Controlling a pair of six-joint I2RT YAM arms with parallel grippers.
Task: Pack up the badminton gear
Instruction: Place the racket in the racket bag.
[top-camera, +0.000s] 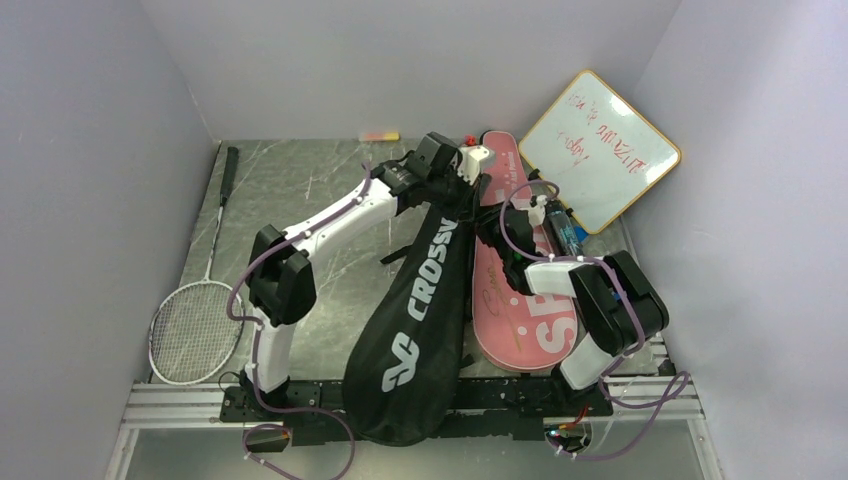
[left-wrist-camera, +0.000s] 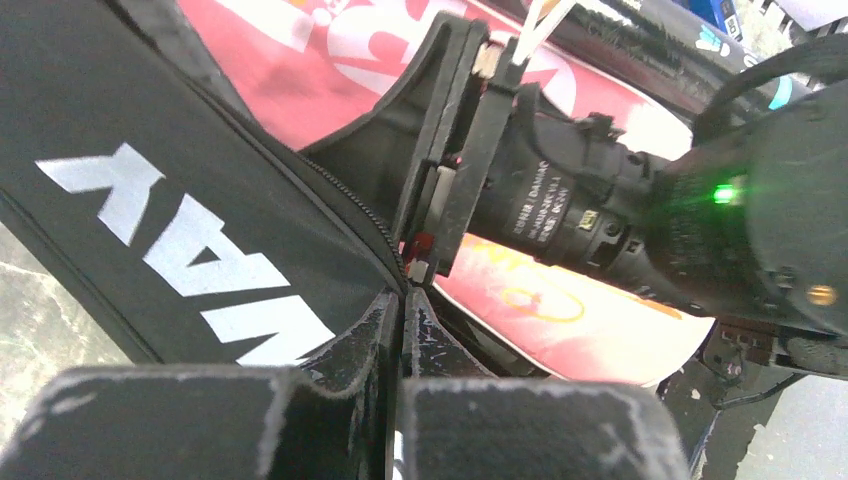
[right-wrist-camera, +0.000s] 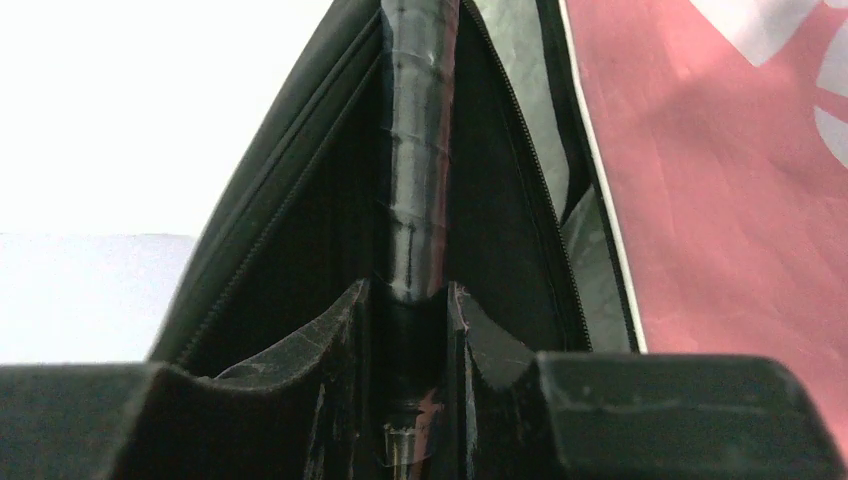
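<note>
The black "CROSSWAY" racket cover (top-camera: 420, 310) lies diagonally across the middle of the table, its narrow open end at the back. My left gripper (top-camera: 462, 195) (left-wrist-camera: 405, 300) is shut on the zipper edge of that cover (left-wrist-camera: 180, 200). My right gripper (top-camera: 492, 232) (right-wrist-camera: 412, 295) is shut on a dark taped racket handle (right-wrist-camera: 415, 150), which points into the cover's opening (right-wrist-camera: 300, 230). The pink "SPORT" cover (top-camera: 520, 300) (right-wrist-camera: 720, 180) lies flat just to the right. A white-framed racket (top-camera: 195, 330) rests along the left wall. The dark tube (top-camera: 565, 235) lies beside the pink cover.
A wood-framed whiteboard (top-camera: 600, 150) with red writing leans in the back right corner. A small pink-yellow marker (top-camera: 378, 135) lies by the back wall. Grey walls close in the table on three sides, and the arms' mounting rail (top-camera: 180, 400) runs along the near edge.
</note>
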